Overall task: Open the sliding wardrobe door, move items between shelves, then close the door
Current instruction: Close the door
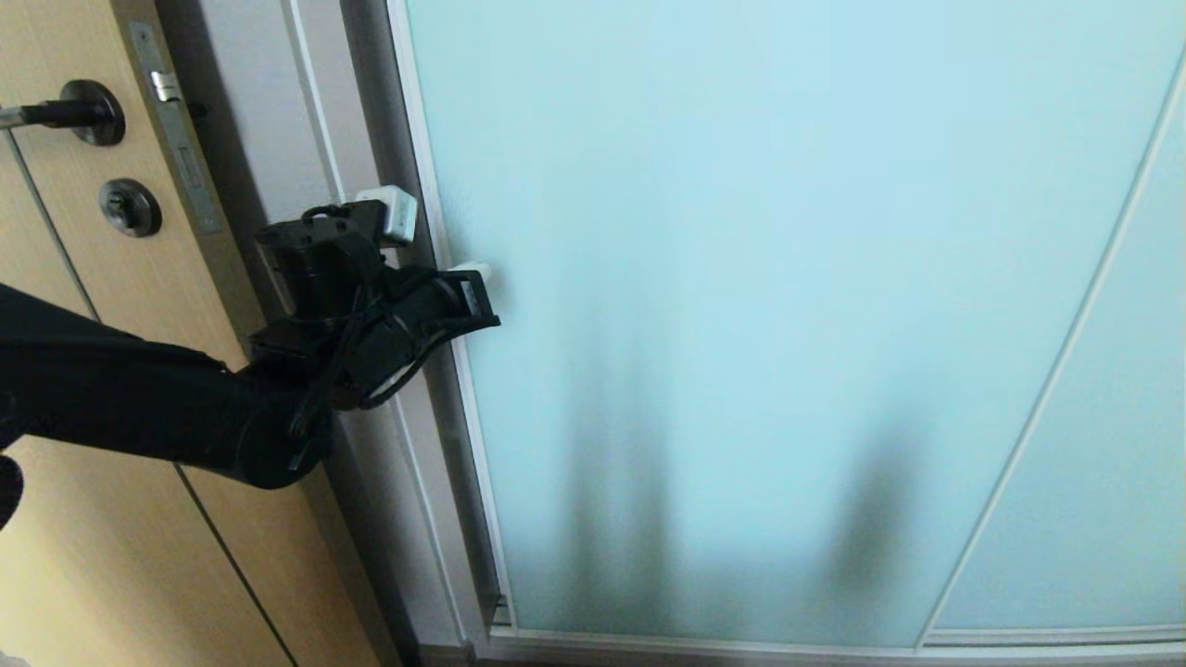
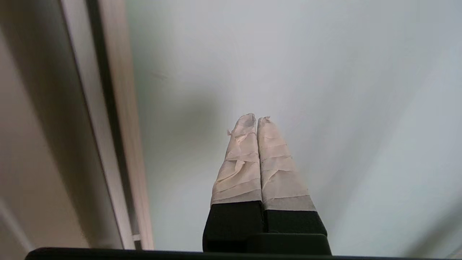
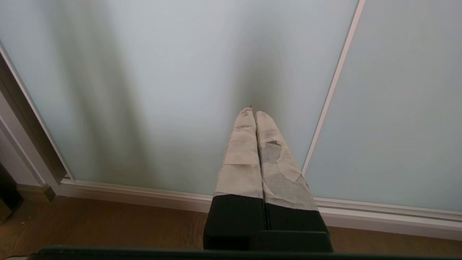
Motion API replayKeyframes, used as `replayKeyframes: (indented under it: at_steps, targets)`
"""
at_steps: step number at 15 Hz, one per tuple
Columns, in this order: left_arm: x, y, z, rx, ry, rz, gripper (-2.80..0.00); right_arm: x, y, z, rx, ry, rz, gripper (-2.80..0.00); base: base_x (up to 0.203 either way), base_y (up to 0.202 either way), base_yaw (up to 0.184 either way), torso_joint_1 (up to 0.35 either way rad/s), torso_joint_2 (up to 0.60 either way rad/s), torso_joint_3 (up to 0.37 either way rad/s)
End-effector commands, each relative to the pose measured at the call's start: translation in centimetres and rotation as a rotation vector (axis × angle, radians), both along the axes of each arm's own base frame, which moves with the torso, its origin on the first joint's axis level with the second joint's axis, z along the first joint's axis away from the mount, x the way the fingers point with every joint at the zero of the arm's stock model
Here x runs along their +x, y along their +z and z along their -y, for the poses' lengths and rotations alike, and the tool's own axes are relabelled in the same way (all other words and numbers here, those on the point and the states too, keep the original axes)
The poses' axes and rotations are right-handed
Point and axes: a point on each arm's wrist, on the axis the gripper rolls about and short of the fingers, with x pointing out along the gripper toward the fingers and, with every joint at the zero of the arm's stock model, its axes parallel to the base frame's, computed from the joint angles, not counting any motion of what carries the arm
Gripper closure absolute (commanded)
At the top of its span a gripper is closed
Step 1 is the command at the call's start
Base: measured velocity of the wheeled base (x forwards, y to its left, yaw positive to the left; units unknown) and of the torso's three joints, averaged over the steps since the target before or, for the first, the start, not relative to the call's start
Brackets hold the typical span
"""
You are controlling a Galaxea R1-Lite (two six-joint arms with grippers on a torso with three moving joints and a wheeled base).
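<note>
Found the door (image 1: 741, 278) shut across the wardrobe, long axis upright, frosted glass filling most of the head view. Saw no shelves and no cushion, presumably hidden behind the glass.

Found the left claw (image 1: 474, 272) pressed together and pinching nothing. Placed it reaching in from the left, taped tips just past the door's left stile (image 1: 443, 278), partway up the visible pane. From the left wrist, saw the same shut fingers (image 2: 240, 162) lying over the pale glass, just beside the stile. Could not settle contact between tips and door from either view.

Judged the deciding relation thus: door's left edge lying just left of the left claw's tips, stile running up and down across the claw's reach. Judged therefore a need for a sideways push to the right, toward the second panel (image 1: 1112, 417), rather than into the glass. Judged the left arm much the nearer to that edge.

Found the right claw (image 3: 252, 112) likewise pressed together and empty, outside the head view. Placed it low down, aimed at the glass above the bottom rail (image 3: 144, 193) and the floor (image 3: 108, 224), well apart from the left stile.

Noted the hinged door (image 1: 93, 519) left of the wardrobe, no part of the job. Reckoned the task at its very start, with the door not yet slid.
</note>
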Motion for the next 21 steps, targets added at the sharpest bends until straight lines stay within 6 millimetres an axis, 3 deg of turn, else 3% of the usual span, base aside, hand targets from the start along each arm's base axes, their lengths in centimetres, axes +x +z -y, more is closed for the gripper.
replayKeyframes:
  at_steps: [1, 7, 17, 21]
  targets:
    - [1.4, -1.4, 0.3, 0.006, 0.002, -0.022, 0.00, 0.0, 0.0, 0.0, -0.001, 0.000, -0.002, 0.00, 0.000, 0.000, 0.000, 0.000, 0.00, 0.000]
    - [4.1, -3.3, -0.5, 0.003, 0.053, -0.022, 0.00, 0.0, 0.0, 0.0, 0.000, 0.000, -0.001, 0.00, 0.000, 0.000, 0.000, 0.000, 0.00, 0.000]
    - [6.4, -4.5, -3.4, -0.004, 0.142, 0.000, 0.00, 0.0, 0.0, 0.0, -0.001, 0.000, -0.002, 0.00, 0.000, 0.000, 0.000, 0.000, 0.00, 0.000]
    - [6.5, -4.6, -3.4, -0.003, 0.138, -0.002, 0.00, 0.0, 0.0, 0.0, -0.001, 0.000, -0.001, 0.00, 0.000, 0.000, 0.000, 0.000, 0.00, 0.000]
